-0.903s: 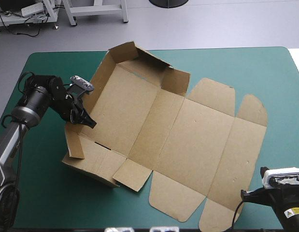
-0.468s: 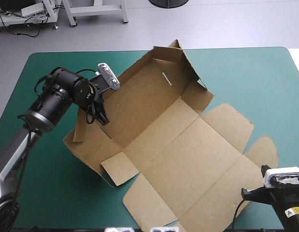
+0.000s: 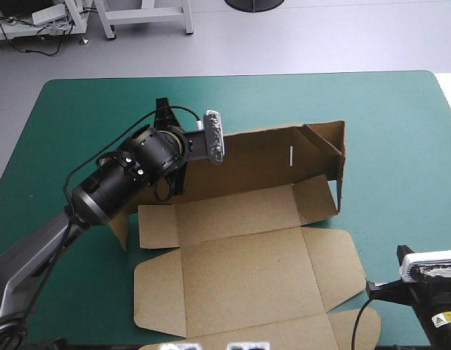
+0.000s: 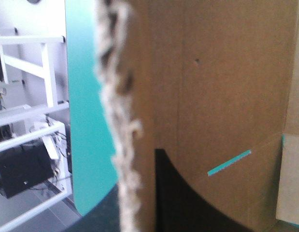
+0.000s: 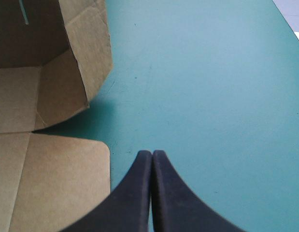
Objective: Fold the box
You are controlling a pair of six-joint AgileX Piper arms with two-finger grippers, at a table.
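One brown box (image 3: 247,255), back wall raised. Two grippers: left gripper (image 4: 135,174) pinching box wall; right gripper (image 5: 151,154) beside box, fingers pressed together.

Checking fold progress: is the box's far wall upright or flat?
Upright. On the box, the far wall stands up, its end flap turned inward; the lid panel lies flat on the table.

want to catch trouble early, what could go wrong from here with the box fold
The left gripper pinches the box only at one end of its raised back wall; no gripper holds the other end, so the wall may twist or flop.
The board edge at that grip looks frayed and could tear or slip.
The right gripper is shut over the teal-green cover, off the box, so nothing braces it against sliding.
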